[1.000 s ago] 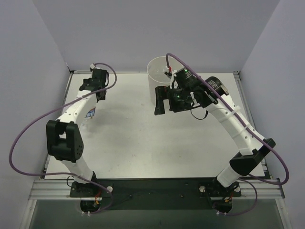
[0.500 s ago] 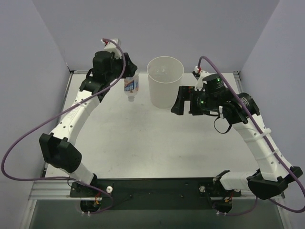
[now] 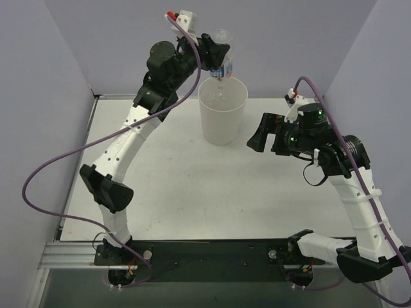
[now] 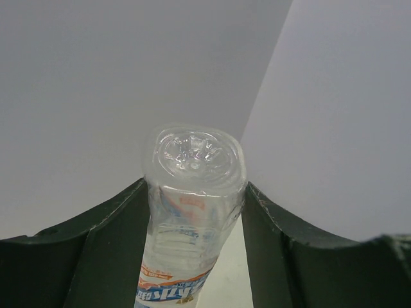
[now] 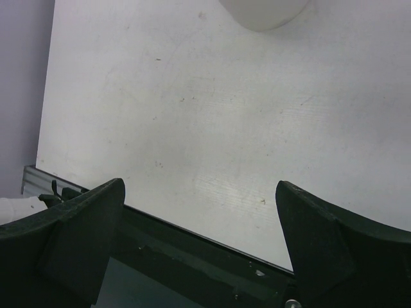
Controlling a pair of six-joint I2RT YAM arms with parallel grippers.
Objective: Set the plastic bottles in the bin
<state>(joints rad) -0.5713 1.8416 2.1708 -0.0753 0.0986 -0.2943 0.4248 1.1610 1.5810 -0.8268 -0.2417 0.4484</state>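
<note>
**A:** Where do we have the bottle?

**B:** The blue-labelled bottle (image 3: 222, 61) hangs neck down above the mouth of the bin (image 3: 223, 128), which stands toward the back of the desk (image 3: 167, 173). Our left fingers (image 4: 109, 244) pinch it across the body, one on each side. In the wrist view its moulded base faces us.

**A:** How do we expect it to handle?

**B:** We judge it light and thin-walled. It looks empty, so a hard squeeze would dent it, and the clear plastic is probably slick. The labelled middle is a sensible place to hold, since the label offers some grip. The neck would be stiffer, but it has to point into the bin.

**A:** And our other arm?

**B:** Our right fingers (image 5: 77, 224) are spread wide with nothing between them. They hang over bare desk to the right of the bin, apart from it.

**A:** Any risk in letting go?

**B:** We cannot tell how well the neck is centred over the opening. If it is off centre, so light a bottle could clip the thin rim and bounce out.
</note>
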